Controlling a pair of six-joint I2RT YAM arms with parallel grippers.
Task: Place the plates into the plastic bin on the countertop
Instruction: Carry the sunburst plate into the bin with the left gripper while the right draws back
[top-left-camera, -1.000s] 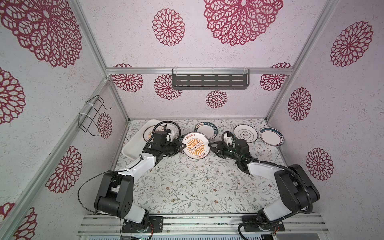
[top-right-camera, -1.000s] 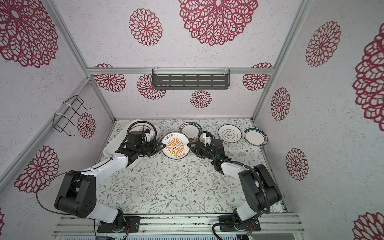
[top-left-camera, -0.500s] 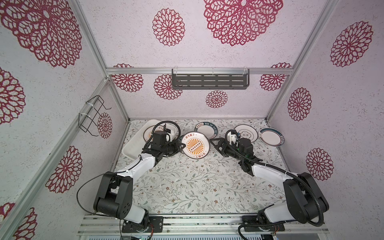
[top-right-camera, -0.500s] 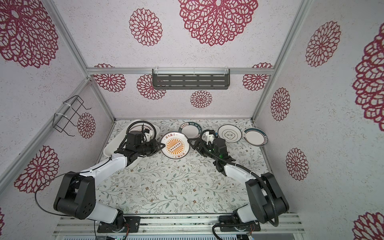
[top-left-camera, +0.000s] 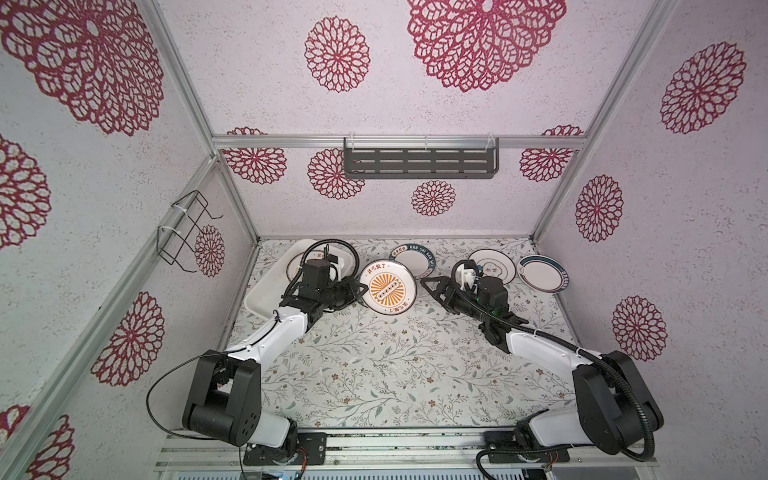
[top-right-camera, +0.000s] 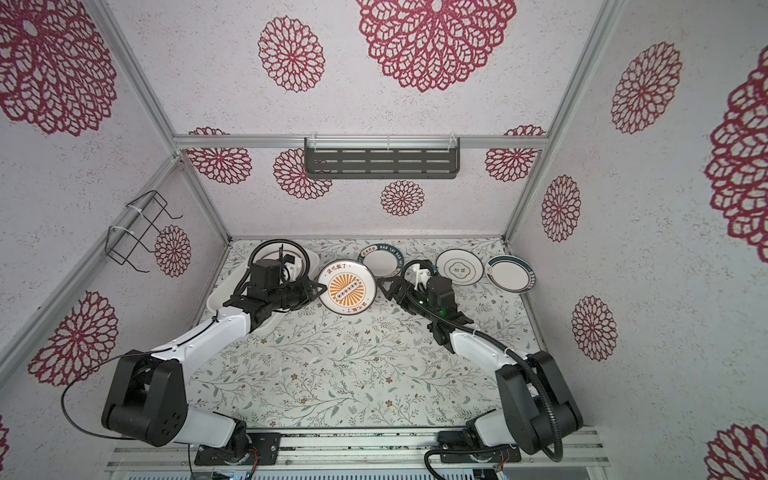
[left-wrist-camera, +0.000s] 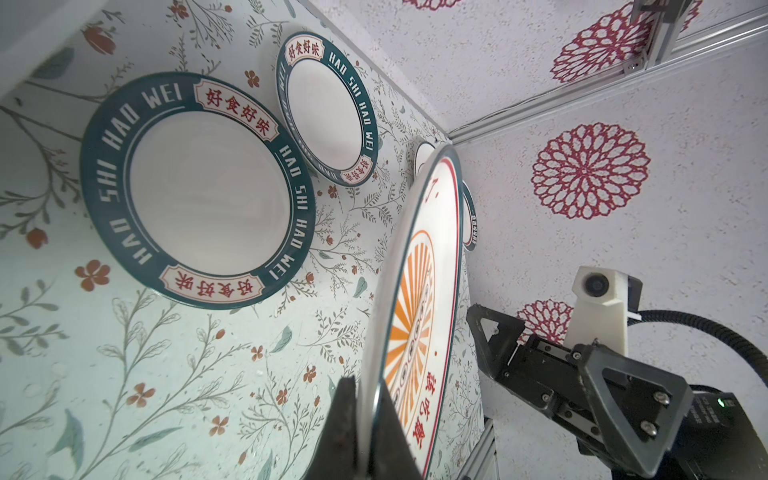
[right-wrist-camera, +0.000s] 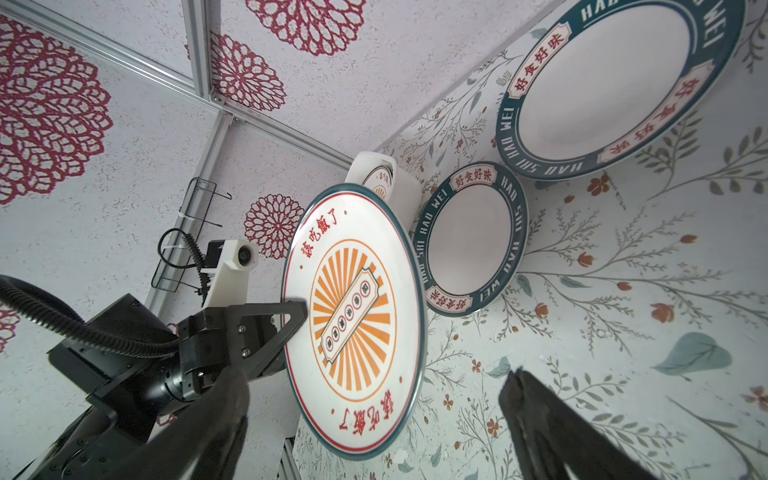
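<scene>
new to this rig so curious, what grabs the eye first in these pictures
First the orange sunburst plate, pinched at its rim by the left hand and held tilted above the countertop. Just beside it the right hand gapes open, holding nothing. Huge red floral medallions cover the walls.

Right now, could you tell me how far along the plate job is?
Done: at least one plate lies in the plastic bin. In hand: the left gripper holds the sunburst plate by its rim, steeply tilted; the right gripper has open, empty jaws. Left: that one, plus at least the lettered plate, ringed plate and teal-rimmed plate on the countertop.
</scene>
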